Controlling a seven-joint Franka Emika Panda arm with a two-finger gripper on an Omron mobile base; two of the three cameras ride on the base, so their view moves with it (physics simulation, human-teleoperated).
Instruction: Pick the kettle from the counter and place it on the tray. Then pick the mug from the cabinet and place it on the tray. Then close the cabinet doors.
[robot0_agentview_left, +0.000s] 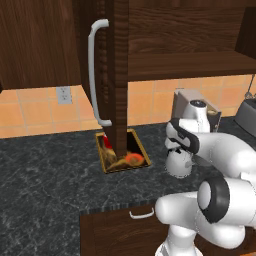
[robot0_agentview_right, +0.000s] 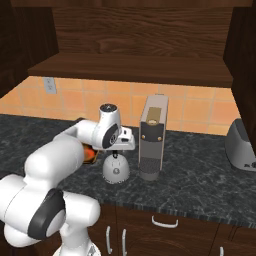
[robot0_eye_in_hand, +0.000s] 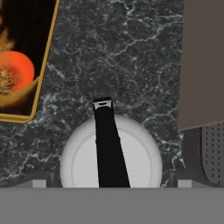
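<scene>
The white-grey kettle (robot0_agentview_left: 176, 165) (robot0_agentview_right: 116, 171) stands on the dark marbled counter (robot0_agentview_left: 50, 175), beside the coffee machine. In the hand view I look straight down on the kettle (robot0_eye_in_hand: 140, 159), its black handle running across the lid. My gripper (robot0_agentview_left: 186, 156) (robot0_agentview_right: 116, 151) (robot0_eye_in_hand: 113, 183) hangs just above the kettle, open, one finger on each side and holding nothing. Left of the kettle lies the tray (robot0_agentview_left: 142, 148) (robot0_eye_in_hand: 45, 57), gold-rimmed with an orange-patterned inside. The cabinet (robot0_agentview_right: 130, 67) stands open, and its left door (robot0_agentview_left: 117, 75) hangs edge-on over the tray. The mug is out of view.
A boxy grey coffee machine (robot0_agentview_right: 152, 145) (robot0_eye_in_hand: 201, 65) stands close to the kettle's right. A grey toaster (robot0_agentview_right: 242, 145) sits further right. The open door's bar handle (robot0_agentview_left: 94, 75) juts out above the tray. Drawers (robot0_agentview_left: 142, 214) lie under the counter's front edge.
</scene>
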